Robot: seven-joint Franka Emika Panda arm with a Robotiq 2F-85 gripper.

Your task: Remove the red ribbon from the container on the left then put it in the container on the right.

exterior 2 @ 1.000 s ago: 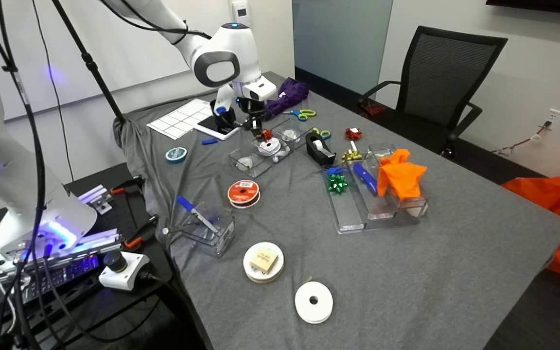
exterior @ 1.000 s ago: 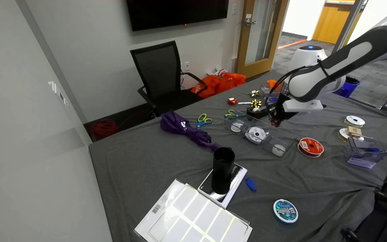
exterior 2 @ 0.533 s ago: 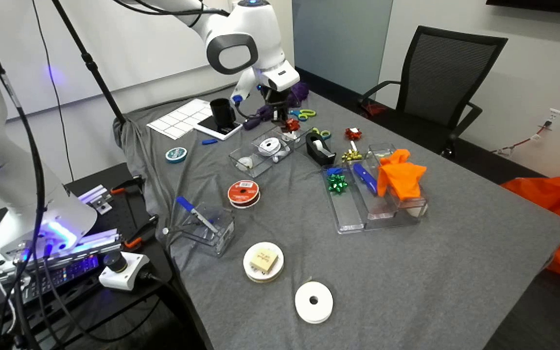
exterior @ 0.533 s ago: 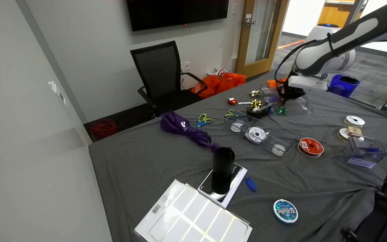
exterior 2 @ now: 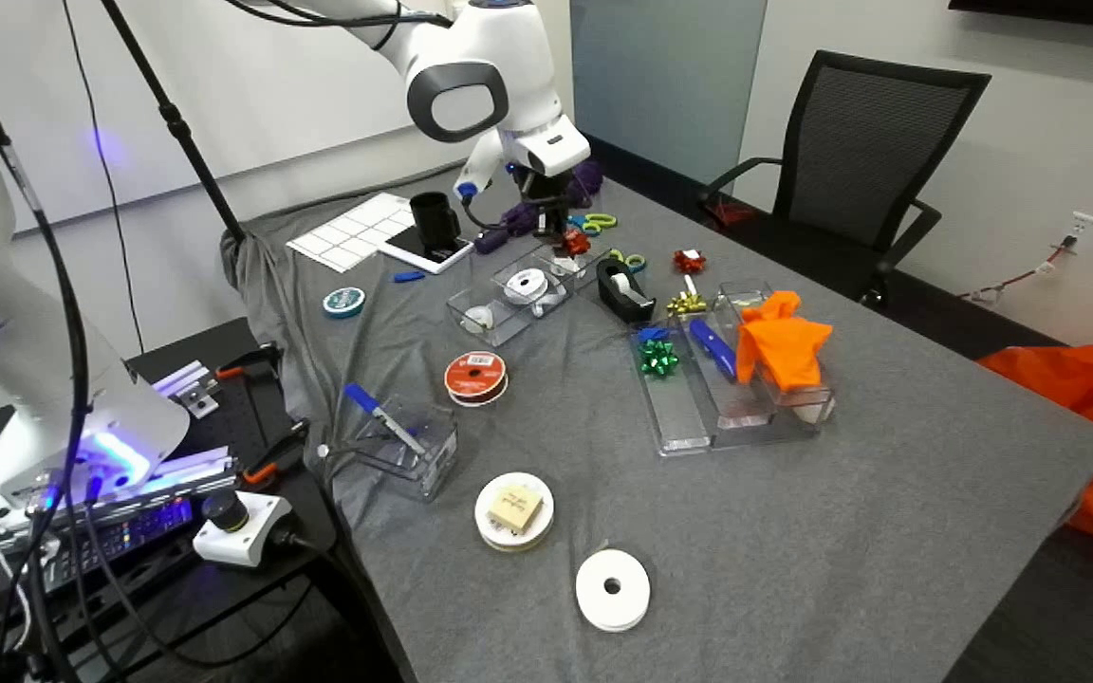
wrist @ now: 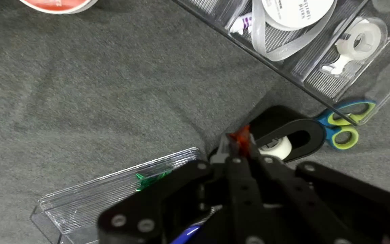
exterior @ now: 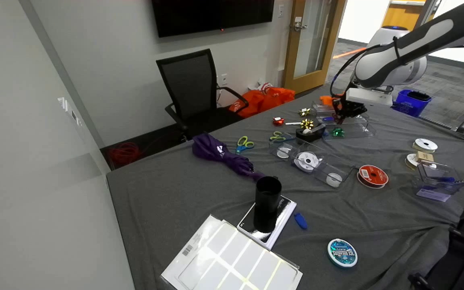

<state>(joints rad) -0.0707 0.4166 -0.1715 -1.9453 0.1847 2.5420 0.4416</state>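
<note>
The red ribbon is a shiny red bow (wrist: 243,135), also visible in an exterior view (exterior 2: 577,243). My gripper (wrist: 237,144) is shut on it and holds it in the air. In the wrist view the bow is in front of the black tape dispenser, between two clear containers. The clear container with white ribbon spools (exterior 2: 507,334) is on the left in that exterior view and at the top right of the wrist view (wrist: 283,74). The clear container with the green bow (exterior 2: 684,443) is on the right there; the arm partly hides it in the wrist view (wrist: 80,200).
A black tape dispenser (exterior 2: 624,296) stands between the containers. The right container holds a blue object (exterior 2: 713,349) and orange cloth (exterior 2: 782,341). Another red bow (exterior 2: 689,262) lies on the table. A red spool (exterior 2: 476,377) and a small container with a marker (exterior 2: 433,474) are nearer.
My gripper has risen and moved with the red bow from over the spool container toward the container with the green bow. Over the last half second it has barely moved.
</note>
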